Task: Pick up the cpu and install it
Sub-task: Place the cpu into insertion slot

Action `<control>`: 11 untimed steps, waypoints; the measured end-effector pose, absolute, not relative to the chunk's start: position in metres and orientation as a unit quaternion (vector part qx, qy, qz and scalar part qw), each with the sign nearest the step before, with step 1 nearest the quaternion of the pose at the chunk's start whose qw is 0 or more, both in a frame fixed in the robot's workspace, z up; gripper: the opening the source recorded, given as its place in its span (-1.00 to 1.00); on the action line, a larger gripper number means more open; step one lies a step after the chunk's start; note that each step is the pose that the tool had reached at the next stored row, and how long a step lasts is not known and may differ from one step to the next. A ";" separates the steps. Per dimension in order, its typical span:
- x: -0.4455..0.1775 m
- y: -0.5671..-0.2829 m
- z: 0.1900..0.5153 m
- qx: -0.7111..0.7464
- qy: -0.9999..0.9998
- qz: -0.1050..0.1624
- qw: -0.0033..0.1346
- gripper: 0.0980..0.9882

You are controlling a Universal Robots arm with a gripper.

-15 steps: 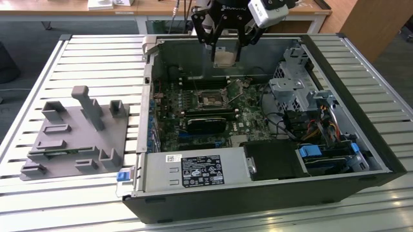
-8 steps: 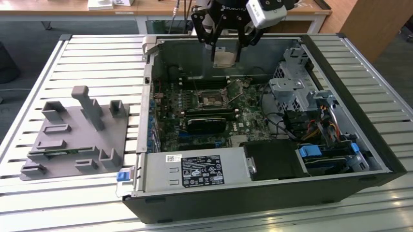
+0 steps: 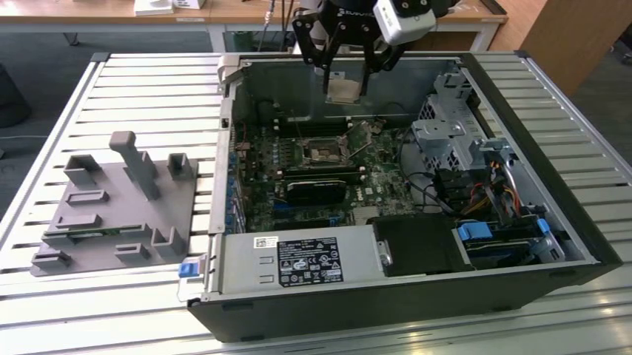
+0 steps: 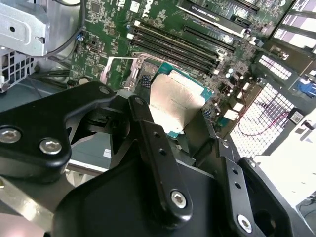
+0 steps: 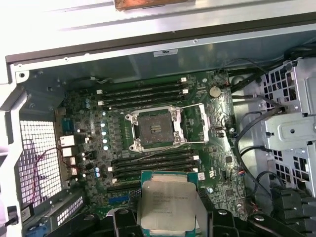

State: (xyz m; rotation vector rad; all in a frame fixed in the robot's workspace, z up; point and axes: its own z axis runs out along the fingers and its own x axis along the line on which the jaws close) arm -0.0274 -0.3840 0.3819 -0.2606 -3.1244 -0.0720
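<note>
The cpu (image 3: 343,90) is a small flat square chip with a silvery top, held between the black fingers of my gripper (image 3: 344,87) above the rear of the open computer case (image 3: 395,310). In the second wrist view the cpu (image 4: 173,101) sits clamped between the fingers (image 4: 148,133), and in the first wrist view the cpu (image 5: 168,205) hangs over the green motherboard (image 5: 94,148). The square black-framed socket (image 5: 154,129) lies open, its metal latch frame swung aside, and it is also seen in the exterior view as the socket (image 3: 323,153), lower than the chip.
A grey tray (image 3: 114,211) with upright posts stands on the slatted table at the exterior view's left. Inside the case are memory slots (image 5: 143,91), a drive cage (image 3: 445,137), cables (image 3: 474,196) and a power supply (image 3: 296,262). Desks stand behind.
</note>
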 end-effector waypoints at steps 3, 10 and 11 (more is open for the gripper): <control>-0.027 -0.384 0.382 -0.091 -0.996 -0.023 0.003 -0.03; -0.027 -0.384 0.382 -0.111 -0.994 -0.023 0.002 -0.03; -0.027 -0.384 0.382 -0.114 -0.993 -0.023 0.002 -0.03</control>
